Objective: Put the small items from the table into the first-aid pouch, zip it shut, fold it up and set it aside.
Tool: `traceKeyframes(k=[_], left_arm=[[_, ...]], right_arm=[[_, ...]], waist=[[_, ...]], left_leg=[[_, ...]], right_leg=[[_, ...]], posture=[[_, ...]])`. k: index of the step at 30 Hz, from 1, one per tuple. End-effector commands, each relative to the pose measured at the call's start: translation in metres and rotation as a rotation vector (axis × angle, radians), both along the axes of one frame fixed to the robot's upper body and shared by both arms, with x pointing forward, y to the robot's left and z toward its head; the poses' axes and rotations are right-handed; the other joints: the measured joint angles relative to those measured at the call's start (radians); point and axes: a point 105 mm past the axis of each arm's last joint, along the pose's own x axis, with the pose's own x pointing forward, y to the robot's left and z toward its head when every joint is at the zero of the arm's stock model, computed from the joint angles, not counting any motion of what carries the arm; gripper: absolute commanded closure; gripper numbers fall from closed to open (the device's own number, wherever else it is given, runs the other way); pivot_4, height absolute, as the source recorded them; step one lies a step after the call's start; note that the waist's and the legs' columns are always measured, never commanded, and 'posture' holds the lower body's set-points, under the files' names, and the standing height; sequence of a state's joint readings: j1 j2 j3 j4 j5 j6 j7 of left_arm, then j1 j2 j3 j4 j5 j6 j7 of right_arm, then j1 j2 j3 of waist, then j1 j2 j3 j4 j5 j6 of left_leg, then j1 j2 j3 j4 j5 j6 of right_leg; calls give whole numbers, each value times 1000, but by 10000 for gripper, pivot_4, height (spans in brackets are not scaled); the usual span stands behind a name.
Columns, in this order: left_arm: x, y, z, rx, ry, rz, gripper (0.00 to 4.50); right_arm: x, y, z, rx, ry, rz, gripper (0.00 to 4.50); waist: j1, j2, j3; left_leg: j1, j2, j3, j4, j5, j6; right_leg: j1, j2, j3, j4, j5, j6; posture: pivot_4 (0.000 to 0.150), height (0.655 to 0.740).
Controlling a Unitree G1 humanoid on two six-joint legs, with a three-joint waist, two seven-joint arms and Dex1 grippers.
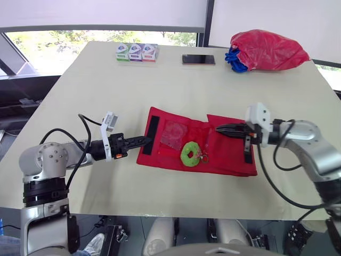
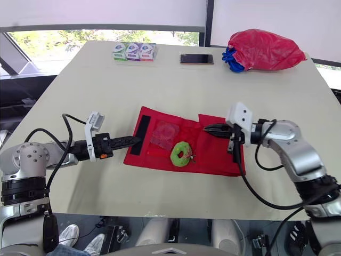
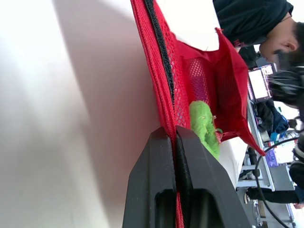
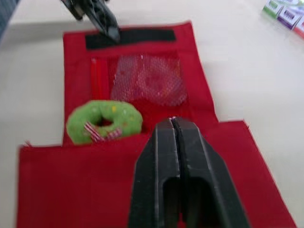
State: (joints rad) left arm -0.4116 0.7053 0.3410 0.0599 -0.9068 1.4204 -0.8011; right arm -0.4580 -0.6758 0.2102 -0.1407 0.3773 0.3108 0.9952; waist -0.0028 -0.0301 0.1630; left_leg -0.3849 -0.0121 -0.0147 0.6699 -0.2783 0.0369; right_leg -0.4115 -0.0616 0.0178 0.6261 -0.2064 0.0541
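No brand name, label text or printing can be read. The three small boxes [image 1: 136, 52] at the upper left of the head-camera frame carry green, purple and red faces, but their lettering is too small to make out. The dark phone [image 1: 198, 59] at upper centre shows a blank face.

The first-aid pouch [image 1: 224, 157] lies unfolded at the centre of the frame on the tabletop [image 1: 96, 85]. We note a black strip [image 1: 151, 130] along its left panel and a mesh pocket [image 1: 173, 136] beside it with a clear packet behind the mesh. A green ring [image 1: 185, 156] with a small red-and-white trim rests on the open pouch at lower centre.

The left tool [image 1: 143, 141] sits at the pouch's left edge. In the left wrist view its fingers [image 3: 152, 180] are pressed together with the red fabric caught between them.

The right tool [image 1: 221, 128] meets the edge of the pouch's right panel. Its fingers are together, and a sliver of red between them suggests that they pinch that panel, though we cannot confirm the grip.

A red bag [image 1: 269, 50] with a blue item [image 1: 234, 58] against it lies at the upper right of the frame.
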Motion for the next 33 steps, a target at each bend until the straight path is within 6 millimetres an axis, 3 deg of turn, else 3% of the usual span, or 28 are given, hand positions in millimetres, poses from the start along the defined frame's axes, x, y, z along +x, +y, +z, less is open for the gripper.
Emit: traceKeyframes(k=[1,8,13,19,27,33], left_arm=[[-3,-7,29,-42,-134,-78,45000],[-11,-22,64,-105,-254,-237,45000],[-7,-57,82,-131,-322,-376,45000],[-4,-93,88,-162,-341,-516,45000],[14,-147,87,-233,-375,-630,45000],[15,-170,82,-279,-374,-701,45000]], right_arm=[[8,-8,-27,-150,-64,-17,44648],[7,-8,-60,-274,-55,-8,44648],[11,-4,-67,-296,-53,-8,44648],[17,-2,-65,-287,-60,-27,44648],[22,1,-64,-250,-59,-58,44648],[24,-5,-61,-225,-64,-90,44648]], waist=[[-1,0,0],[-10,0,0],[-10,-2,-1],[-16,-2,-2],[-17,-3,-2],[-18,-3,-2]], left_leg=[[0,0,-1,0,0,0],[1,-1,-2,0,1,-1],[2,-1,-4,0,2,-3],[3,-1,-4,0,2,-3],[3,0,-4,0,3,-4],[3,0,-3,0,2,-4]], right_leg=[[0,0,0,0,0,0],[1,-1,-1,0,0,0],[3,1,-2,1,0,0],[3,2,-1,1,0,0],[4,5,0,1,0,0],[4,6,1,1,0,0]], posture=[[1500,7400],[1500,7400],[1500,7400],[1500,7400],[1500,7400],[1500,7400]])
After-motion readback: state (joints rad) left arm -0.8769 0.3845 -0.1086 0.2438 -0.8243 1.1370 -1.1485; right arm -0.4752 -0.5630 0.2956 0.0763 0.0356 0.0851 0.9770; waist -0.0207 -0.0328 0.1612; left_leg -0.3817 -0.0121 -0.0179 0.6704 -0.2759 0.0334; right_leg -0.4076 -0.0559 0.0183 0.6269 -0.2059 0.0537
